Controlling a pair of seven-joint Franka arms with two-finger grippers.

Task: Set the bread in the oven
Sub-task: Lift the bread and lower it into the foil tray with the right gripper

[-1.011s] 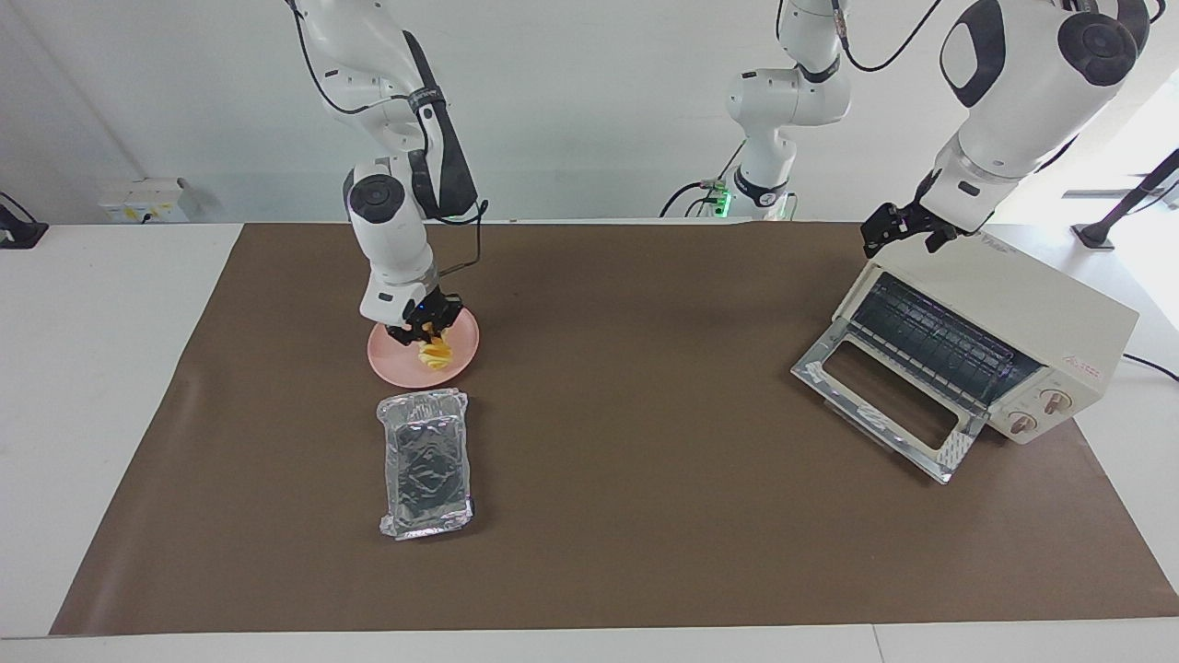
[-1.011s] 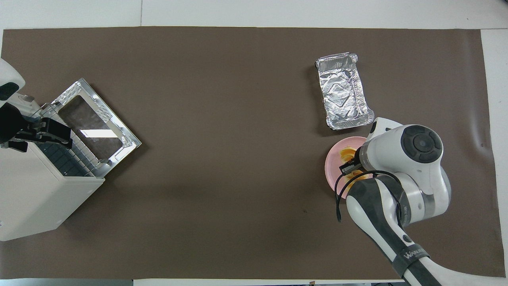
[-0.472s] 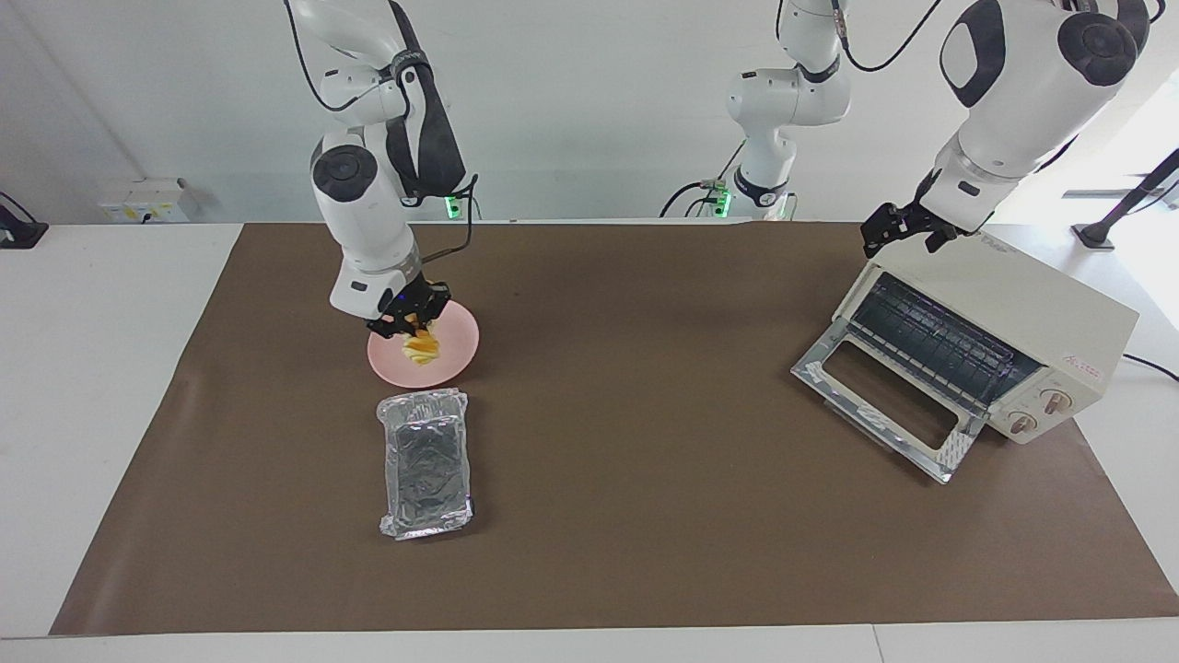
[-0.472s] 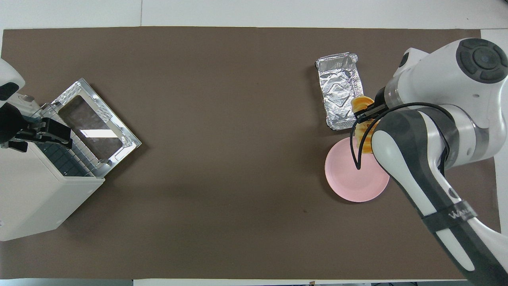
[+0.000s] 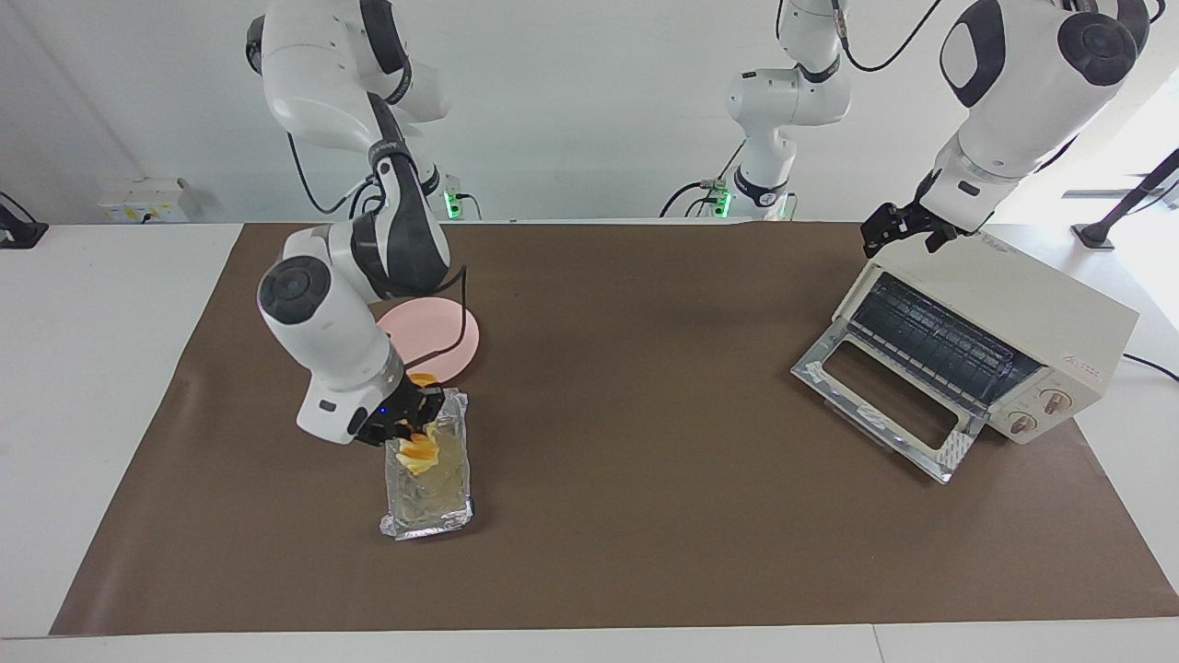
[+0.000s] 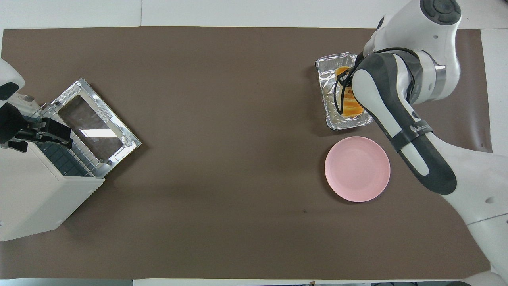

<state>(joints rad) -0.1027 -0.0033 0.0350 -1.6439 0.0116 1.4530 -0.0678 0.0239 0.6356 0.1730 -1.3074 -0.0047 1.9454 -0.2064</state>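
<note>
The golden ridged bread (image 5: 416, 451) is in my right gripper (image 5: 403, 429), which is shut on it and holds it low over the crinkled foil tray (image 5: 431, 502), above the tray's end nearer to the robots. In the overhead view the bread (image 6: 349, 102) shows over the tray (image 6: 330, 101), partly covered by the right arm. The cream-white oven (image 5: 1022, 308) stands at the left arm's end with its glass door (image 5: 884, 398) dropped open and the wire rack showing. My left gripper (image 5: 901, 226) waits at the oven's top corner nearest the robots.
The round pink plate (image 5: 440, 330) lies bare, nearer to the robots than the foil tray; it also shows in the overhead view (image 6: 357, 169). A brown mat (image 5: 645, 516) covers the table. A third robot arm (image 5: 783, 101) stands past the table's edge.
My right gripper lifted the bread off the pink plate and carried it away from the robots to over the foil tray. The plate is now bare. The left arm has not moved.
</note>
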